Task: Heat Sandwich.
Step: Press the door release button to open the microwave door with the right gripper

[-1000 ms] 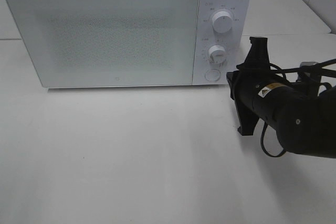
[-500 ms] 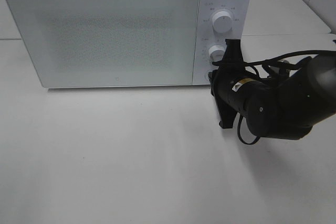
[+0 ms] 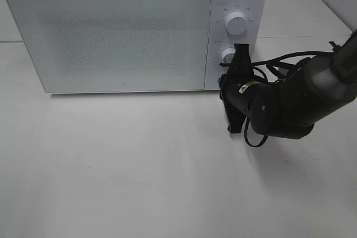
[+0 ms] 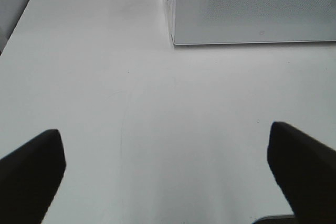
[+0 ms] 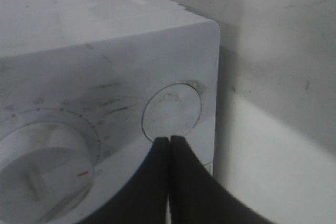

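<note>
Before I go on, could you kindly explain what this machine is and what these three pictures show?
It is a robot with two black arms, each ending in a two-fingered gripper. One camera looks down on a white tabletop and a white box-shaped microwave oven, door closed. The others sit on the wrists. The left gripper hangs open above the table, holding nothing. The right gripper, shut and empty, points its tips at the oven's round white push button. No sandwich is visible.
</note>
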Controlling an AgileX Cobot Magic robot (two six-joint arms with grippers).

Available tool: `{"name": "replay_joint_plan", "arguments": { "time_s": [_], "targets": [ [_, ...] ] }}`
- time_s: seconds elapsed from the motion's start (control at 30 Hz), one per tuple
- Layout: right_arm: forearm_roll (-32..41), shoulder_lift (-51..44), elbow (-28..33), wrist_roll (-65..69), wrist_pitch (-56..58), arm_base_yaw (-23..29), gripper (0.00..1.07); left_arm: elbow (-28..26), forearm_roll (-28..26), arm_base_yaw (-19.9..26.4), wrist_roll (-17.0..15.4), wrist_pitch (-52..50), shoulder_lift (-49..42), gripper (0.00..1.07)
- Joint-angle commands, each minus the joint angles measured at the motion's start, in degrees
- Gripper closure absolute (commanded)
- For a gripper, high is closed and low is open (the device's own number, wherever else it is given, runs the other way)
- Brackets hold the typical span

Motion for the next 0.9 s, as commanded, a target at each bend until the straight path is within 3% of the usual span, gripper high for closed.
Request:
{"name": "replay_joint_plan", "arguments": {
  "time_s": [0.03,0.23,0.9],
  "targets": [
    [-0.06,0.63,-1.15,-0.34,0.34,-0.23,1.07,0.23,0.11,0.23,0.06,-0.46,-1.26,0.06],
    [0.29,1.09,-1.32,-1.49,0.86,-2.92,1.07,0.23,0.11,0.23,0.06,-0.46,-1.26,0.06],
    [0.40,1.32,-4.18,-2.12,0.92,-3.55,1.07,0.23,0.11,0.23,0.06,-0.46,-1.26,0.06]
  ]
}}
